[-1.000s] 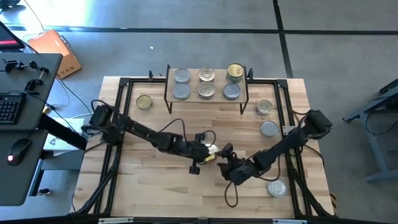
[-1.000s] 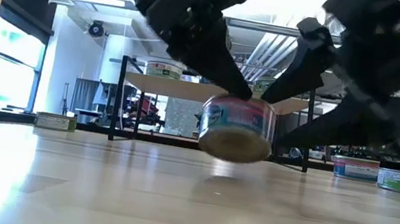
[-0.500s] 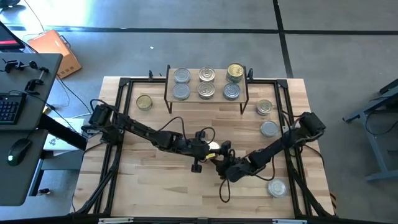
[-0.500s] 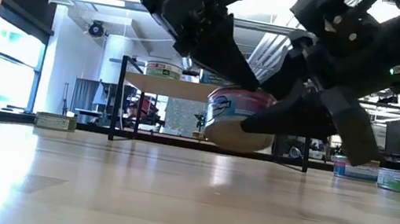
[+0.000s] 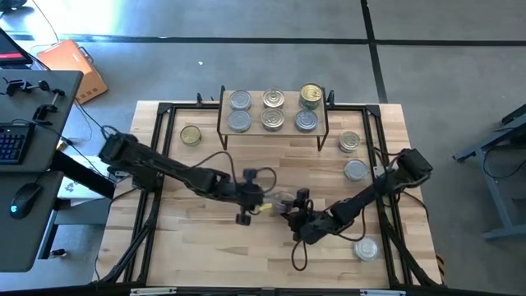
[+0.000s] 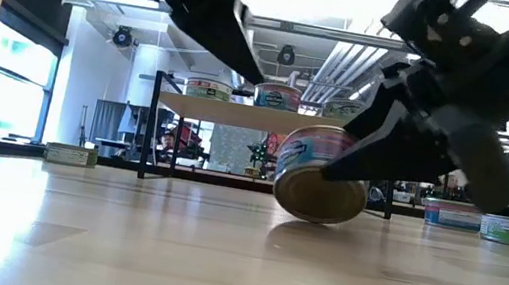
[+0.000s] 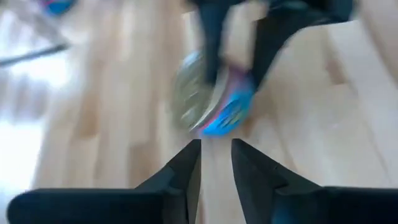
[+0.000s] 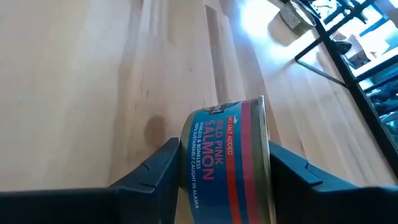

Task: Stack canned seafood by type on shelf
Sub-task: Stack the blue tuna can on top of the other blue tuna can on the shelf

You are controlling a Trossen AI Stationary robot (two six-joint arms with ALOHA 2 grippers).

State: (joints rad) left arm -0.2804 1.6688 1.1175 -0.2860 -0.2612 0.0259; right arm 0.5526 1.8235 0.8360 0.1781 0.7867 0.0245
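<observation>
Blue-and-red labelling reading "pink salmon" shows only in the right wrist view, wrapped round the tin [image 8: 227,165] clamped between the right tool's [image 8: 222,171] two dark fingers. From above, that same tin [image 5: 285,202] is a pale blur near the counter's [image 5: 205,255] centre, with the right tool [image 5: 294,212] reaching in from about 4 o'clock. The low view adds what the overhead one hides: the tin [image 6: 321,185] is tilted, its gold end facing the camera, its lower edge at or just above the wood. The left tool [image 5: 261,202] sits just beside the tin at its 9 o'clock; its own wrist view shows the fingers [image 7: 186,168] narrowly parted with nothing between them, the tin [image 7: 211,93] lying just beyond their tips. At 12 o'clock stands the shelf [image 5: 272,131], six tins on top in two rows. Loose tins rest at 10 o'clock [image 5: 191,136], 2 o'clock [image 5: 349,142], 3 o'clock [image 5: 356,170] and 5 o'clock [image 5: 366,247].
</observation>
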